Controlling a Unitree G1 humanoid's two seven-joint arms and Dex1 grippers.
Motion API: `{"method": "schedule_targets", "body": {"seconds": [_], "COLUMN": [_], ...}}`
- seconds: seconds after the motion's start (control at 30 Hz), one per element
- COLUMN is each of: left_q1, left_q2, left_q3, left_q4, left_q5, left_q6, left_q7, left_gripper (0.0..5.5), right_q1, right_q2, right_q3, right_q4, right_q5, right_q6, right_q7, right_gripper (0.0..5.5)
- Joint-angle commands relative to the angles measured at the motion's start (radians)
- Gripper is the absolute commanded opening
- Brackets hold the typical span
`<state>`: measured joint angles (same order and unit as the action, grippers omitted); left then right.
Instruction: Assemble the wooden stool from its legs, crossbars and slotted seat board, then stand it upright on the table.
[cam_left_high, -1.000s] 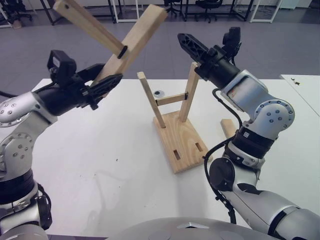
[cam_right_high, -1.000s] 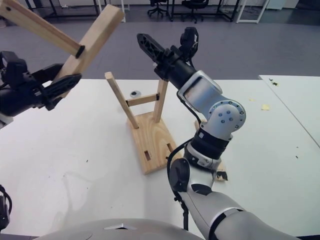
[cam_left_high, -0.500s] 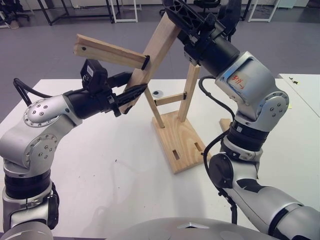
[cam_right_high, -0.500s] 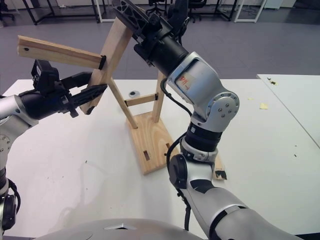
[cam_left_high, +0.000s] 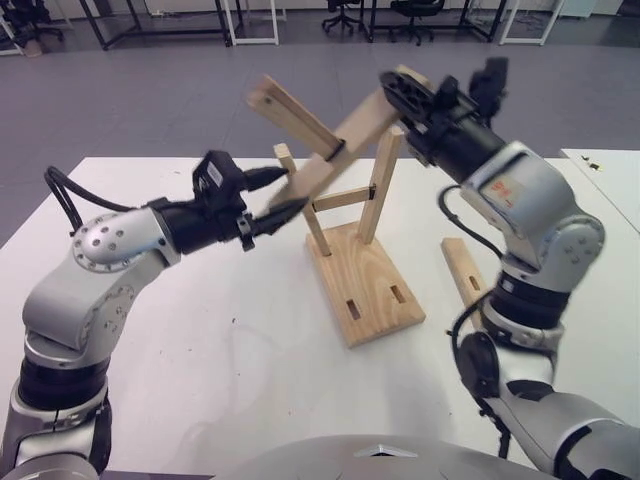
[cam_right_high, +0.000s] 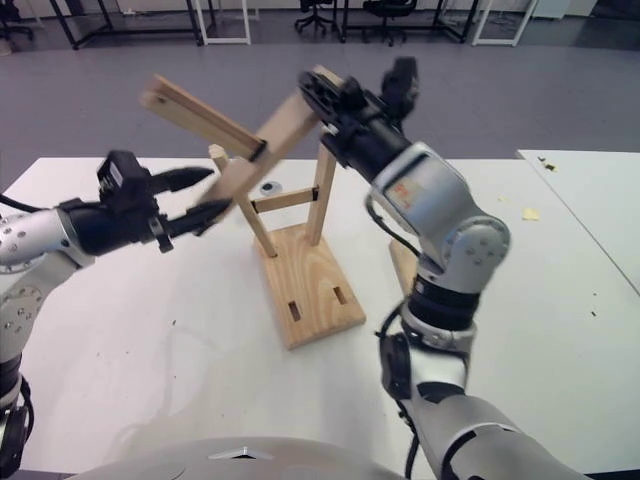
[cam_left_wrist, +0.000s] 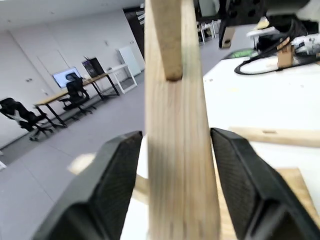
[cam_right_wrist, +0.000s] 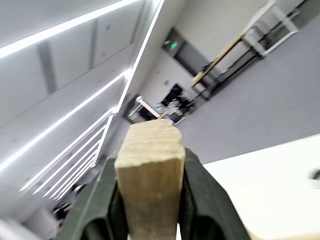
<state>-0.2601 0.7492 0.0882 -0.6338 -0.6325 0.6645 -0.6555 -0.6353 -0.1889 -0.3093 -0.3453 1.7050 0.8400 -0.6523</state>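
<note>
Stool work is up in the air right now. The left gripper (cam_left_high: 288, 190) is open around the lower end of a long leg (cam_left_high: 345, 130), its fingers (cam_left_wrist: 115, 190) on either side of the wood. The right gripper (cam_left_high: 395, 85) is closed snug on that same leg's upper end.

So the right arm alone carries the piece. Its long axis slants from low on the left to high on the right, above the far half of the table (cam_left_high: 200, 330). A cross piece (cam_left_high: 290, 120) juts from the leg's middle, up toward the far left.

Just right of the left gripper and below it, the seat board (cam_left_high: 370, 265) lies flat on the table, running near to far. Its far slots are filled by the standing leg pair (cam_left_high: 340, 198), upright and joined by its own crossbar. Its two near slots (cam_left_high: 352, 310) are empty and lie closer to the robot than the held leg.

My read: the left gripper's end of the leg is nearer those slots, so that end must come down and toward the robot. One loose bar (cam_left_high: 462, 272) lies on the table right of the board.
</note>
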Motion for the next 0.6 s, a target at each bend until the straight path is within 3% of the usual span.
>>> {"method": "schedule_targets", "body": {"seconds": [0.03,0.3,0.4,0.6], "left_q1": [0.074,0.195,0.216,0.192], "left_q2": [0.006,-0.013,-0.007,-0.024], "left_q3": [-0.017,0.01,0.008,0.007], "left_q4": [-0.017,-0.014,-0.015,-0.002], "left_q5": [0.028,0.039,0.049,0.054], "left_q6": [-0.028,-0.031,-0.038,-0.026], "left_q7": [-0.022,0.008,0.011,0.025], "left_gripper": [3.26,4.68,4.69,4.69], "right_q1": [0.102,0.406,0.453,0.543], "right_q2": [-0.119,-0.438,-0.501,-0.486], "right_q3": [-0.023,-0.09,-0.08,-0.021], "right_q4": [-0.068,-0.12,-0.125,-0.168], "right_q5": [0.1,0.107,0.007,-0.257], "right_q6": [-0.016,0.036,0.035,-0.02], "right_q7": [-0.024,0.107,0.211,0.405], "right_gripper": [1.04,1.04,1.04,1.04]}}
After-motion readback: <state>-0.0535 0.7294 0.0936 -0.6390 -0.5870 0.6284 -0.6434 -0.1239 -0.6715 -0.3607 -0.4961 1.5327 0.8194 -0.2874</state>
